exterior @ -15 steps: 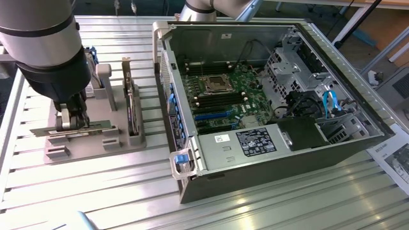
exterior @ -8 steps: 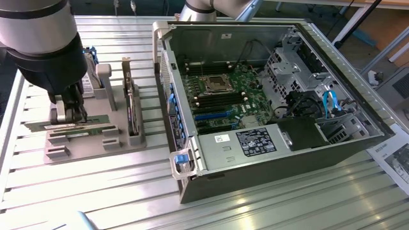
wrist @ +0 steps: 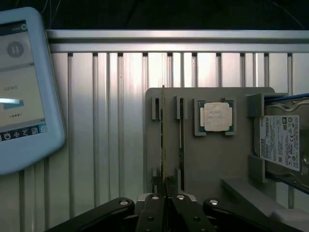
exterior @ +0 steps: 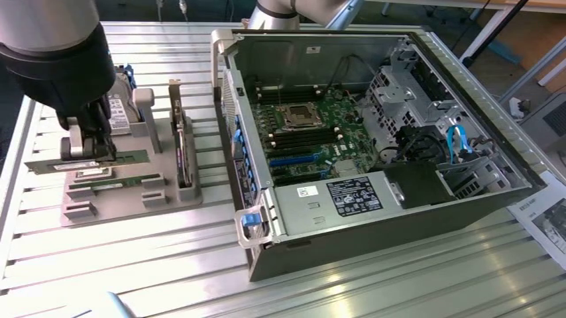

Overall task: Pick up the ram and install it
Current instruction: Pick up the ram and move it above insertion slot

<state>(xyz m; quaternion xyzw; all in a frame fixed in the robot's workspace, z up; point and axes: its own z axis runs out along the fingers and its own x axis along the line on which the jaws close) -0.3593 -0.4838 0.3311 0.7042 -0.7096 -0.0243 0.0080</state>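
Observation:
The ram (exterior: 128, 158) is a long thin green stick, and my gripper (exterior: 89, 156) is shut on its middle, at the exterior view's left. It sits level well above the grey holder (exterior: 132, 199), lifted clear out of its slot. In the wrist view the ram (wrist: 163, 130) shows edge-on, running away from my gripper (wrist: 166, 188), whose dark fingers (wrist: 153, 212) are pressed together on it. A second green stick (wrist: 180, 130) stays in the neighbouring slot of the holder (wrist: 212, 164).
The open computer case (exterior: 495, 132) lies at the exterior view's right, its motherboard (exterior: 309, 136) and black memory slots exposed. The holder also carries a silver processor (wrist: 215, 117), a hard drive (wrist: 281, 145) and an upright expansion card (exterior: 181, 152). A tablet (wrist: 19, 92) lies beside the holder.

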